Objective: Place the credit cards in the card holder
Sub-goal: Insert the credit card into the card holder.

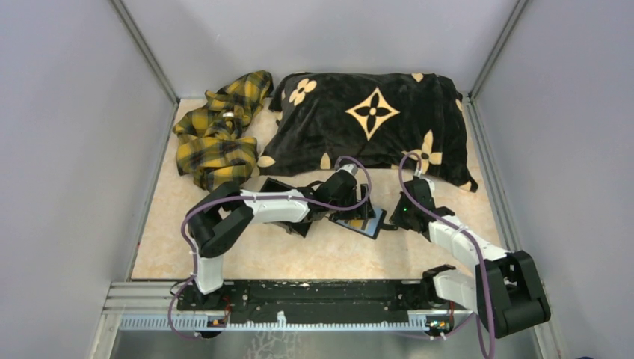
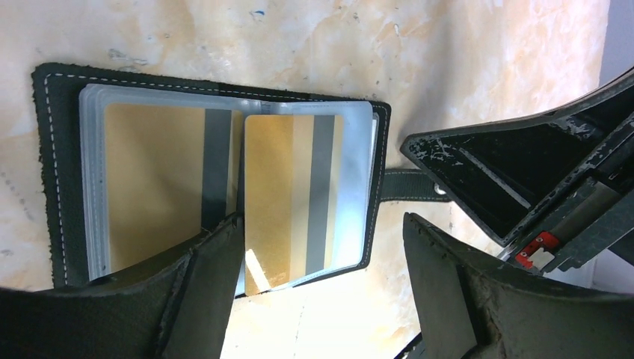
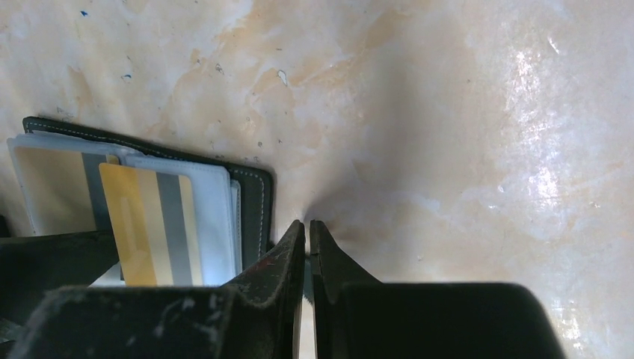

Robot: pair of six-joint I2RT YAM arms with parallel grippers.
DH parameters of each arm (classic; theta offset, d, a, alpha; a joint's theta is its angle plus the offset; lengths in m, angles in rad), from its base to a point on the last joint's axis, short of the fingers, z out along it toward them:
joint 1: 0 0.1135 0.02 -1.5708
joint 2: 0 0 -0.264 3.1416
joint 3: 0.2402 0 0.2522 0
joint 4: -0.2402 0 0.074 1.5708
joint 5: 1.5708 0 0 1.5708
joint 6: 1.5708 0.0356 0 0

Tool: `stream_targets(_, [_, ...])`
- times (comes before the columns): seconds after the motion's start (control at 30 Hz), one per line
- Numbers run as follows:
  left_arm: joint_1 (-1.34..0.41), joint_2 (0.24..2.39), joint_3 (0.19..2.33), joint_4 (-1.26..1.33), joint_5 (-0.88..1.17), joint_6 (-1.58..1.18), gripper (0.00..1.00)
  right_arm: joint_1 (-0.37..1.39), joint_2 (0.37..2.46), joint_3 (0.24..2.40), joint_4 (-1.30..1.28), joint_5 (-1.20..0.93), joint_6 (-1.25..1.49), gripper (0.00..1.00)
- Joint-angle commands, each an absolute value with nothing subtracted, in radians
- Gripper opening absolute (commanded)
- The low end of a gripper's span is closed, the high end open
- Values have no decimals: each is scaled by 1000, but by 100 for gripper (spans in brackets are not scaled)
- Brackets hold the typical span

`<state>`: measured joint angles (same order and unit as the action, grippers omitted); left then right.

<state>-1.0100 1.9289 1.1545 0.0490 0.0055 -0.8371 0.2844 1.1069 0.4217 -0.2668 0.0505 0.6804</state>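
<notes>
L end effector [image 2: 323, 224] agape above open card holder [image 2: 56, 187].

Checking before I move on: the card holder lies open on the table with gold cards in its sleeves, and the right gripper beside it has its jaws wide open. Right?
Not quite: the right gripper is shut, fingertips pressed together, as the right wrist view shows. The rest stands: the card holder lies open on the table with gold cards in its sleeves.
</notes>
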Motion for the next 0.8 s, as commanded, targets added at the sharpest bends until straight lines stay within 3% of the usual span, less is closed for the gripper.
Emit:
stream_targets(0.0, [-999,1902,1111,-24,-51,-810,85,276,1105,411,-233,43,686,7])
stream_targets(0.77, [-994,1836,1037,159,-48,-850,87,275,982,510,-300,17,660,7])
